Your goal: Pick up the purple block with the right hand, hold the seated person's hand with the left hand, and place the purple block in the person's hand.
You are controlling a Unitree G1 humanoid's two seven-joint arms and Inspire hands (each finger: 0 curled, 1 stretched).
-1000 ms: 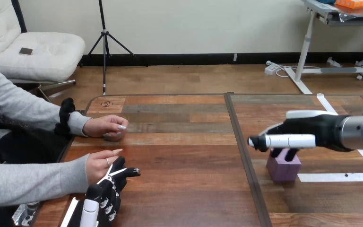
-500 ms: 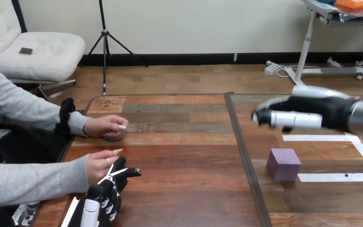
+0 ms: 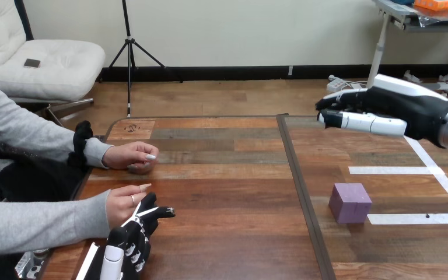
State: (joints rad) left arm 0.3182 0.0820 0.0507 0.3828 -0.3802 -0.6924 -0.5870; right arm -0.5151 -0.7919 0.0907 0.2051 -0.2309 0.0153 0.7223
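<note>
Right hand is hovering empty above the table — fingers stretched nearly straight, touching nothing.
Purple block is sitting flat on the table, well apart from it, cube-like, no long axis; left hand is held above the table beside the person's nearer hand — grip unclear.

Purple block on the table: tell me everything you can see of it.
The purple cube-shaped block looks matte and foam-like; its lighter top and darker front face show. It sits flat on the wooden table, right of the dark dividing strip, its lower right corner at the end of a white tape line. Only the table touches it; the right hand hovers apart, beyond it.
</note>
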